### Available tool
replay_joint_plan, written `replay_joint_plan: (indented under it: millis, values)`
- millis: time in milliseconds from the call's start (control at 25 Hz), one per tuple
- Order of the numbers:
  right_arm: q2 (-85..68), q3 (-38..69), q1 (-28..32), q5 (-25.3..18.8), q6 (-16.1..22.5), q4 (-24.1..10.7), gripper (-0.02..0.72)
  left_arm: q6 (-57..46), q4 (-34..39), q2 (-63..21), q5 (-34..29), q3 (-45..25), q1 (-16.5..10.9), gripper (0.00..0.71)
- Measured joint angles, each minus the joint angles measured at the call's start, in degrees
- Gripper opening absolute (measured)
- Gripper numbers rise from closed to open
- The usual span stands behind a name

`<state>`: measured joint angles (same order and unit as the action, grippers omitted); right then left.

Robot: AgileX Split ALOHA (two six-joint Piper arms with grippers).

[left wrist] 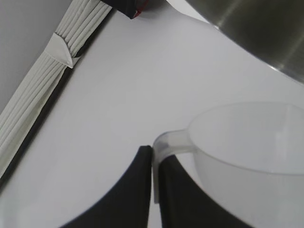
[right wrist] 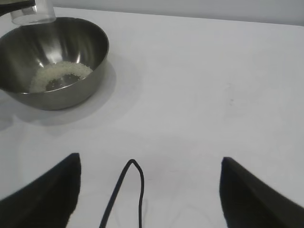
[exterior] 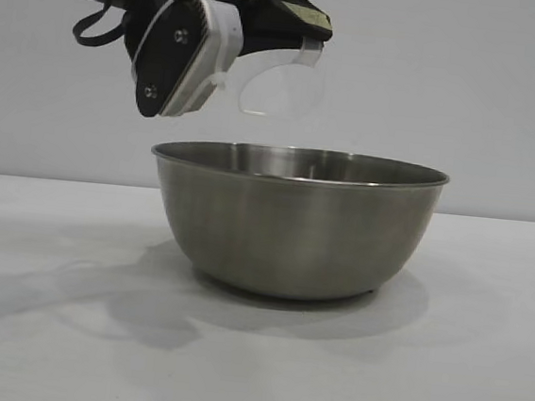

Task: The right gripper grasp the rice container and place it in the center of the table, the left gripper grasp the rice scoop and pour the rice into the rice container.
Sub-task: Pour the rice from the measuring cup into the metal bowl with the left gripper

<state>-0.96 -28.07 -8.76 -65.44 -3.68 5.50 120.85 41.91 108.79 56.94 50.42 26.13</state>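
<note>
The rice container (exterior: 294,224) stands upright on the white surface (exterior: 478,372), and it serves here as the landmark. Just above its rim, toward the side of the left arm, hangs the left pincer (left wrist: 153,190). It is fully closed on the thin side handle of the rice scoop (exterior: 280,86), as the left wrist view shows: the two dark fingers (left wrist: 128,194) press the clear handle between them. The scoop is tipped on its side over the container, its mouth turned toward the bowl, and it looks empty, though the clear plastic makes this hard to be sure.

Inside the container, at the bottom, a thin layer of the rice (right wrist: 59,75) lies in a ring-like patch. So the pouring step seems to be in hand and near its end; placing the container looks already done.

The right pincer (right wrist: 149,190) is well apart from the container, low over the bare surface, with its fingers spread wide and nothing between them. A thin black cable (right wrist: 128,190) lies on the surface in front of it.

For the next move I judge that the left arm should keep the scoop tipped until the last grains fall, and then turn it back upright and carry it away from the container without touching the rim.
</note>
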Motion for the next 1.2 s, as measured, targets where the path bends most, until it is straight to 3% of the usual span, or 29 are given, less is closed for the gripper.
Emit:
replay_joint_plan:
  millis: [480, 720, 920, 1200]
  values:
    - [0.0, 0.0, 0.0, 0.0, 0.0, 0.1, 0.515, -3.1, -2.6, 0.0, 0.0, 0.0, 0.0, 0.000]
    - [0.0, 0.0, 0.0, 0.0, 0.0, 0.1, 0.515, -20.7, -8.1, 0.0, 1.6, 0.0, 0.0, 0.000]
    - [0.0, 0.0, 0.0, 0.0, 0.0, 0.1, 0.515, -36.1, -16.7, 0.0, 6.2, 0.0, 0.0, 0.000]
    - [0.0, 0.0, 0.0, 0.0, 0.0, 0.1, 0.515, -59.4, -35.4, 0.0, 8.0, 0.0, 0.0, 0.000]
